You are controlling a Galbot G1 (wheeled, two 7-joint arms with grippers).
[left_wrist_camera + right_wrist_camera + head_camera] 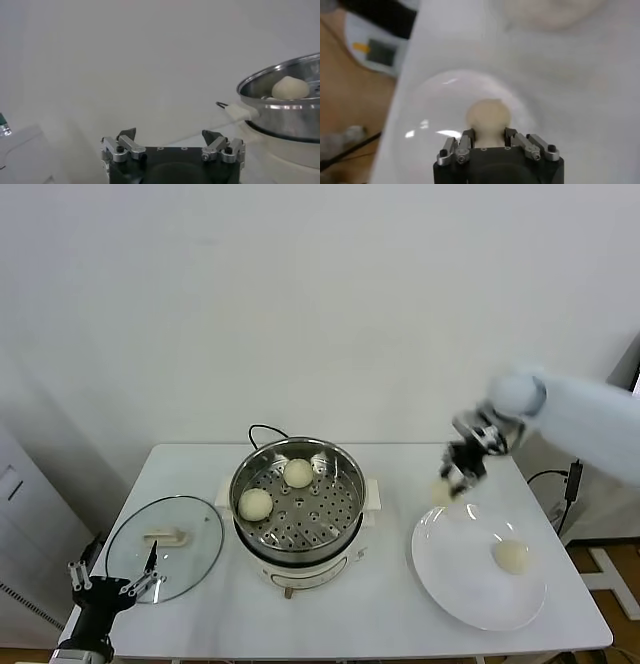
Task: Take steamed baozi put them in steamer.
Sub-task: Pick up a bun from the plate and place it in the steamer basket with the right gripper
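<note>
The steel steamer (345,476) stands mid-table on its white base and holds two baozi (297,473) (256,504). A third baozi (511,556) lies on the white plate (455,594) at the right. My right gripper (450,482) is shut on a fourth baozi (488,116) and holds it in the air above the plate's far left rim, right of the steamer. My left gripper (112,587) is open and empty, raised at the table's front left corner. In the left wrist view the steamer (287,112) shows with one baozi (290,88) inside.
A round glass lid (165,546) with a cream handle lies left of the steamer, close to my left gripper. The steamer's black cord (262,429) runs behind it. A wall stands behind the table.
</note>
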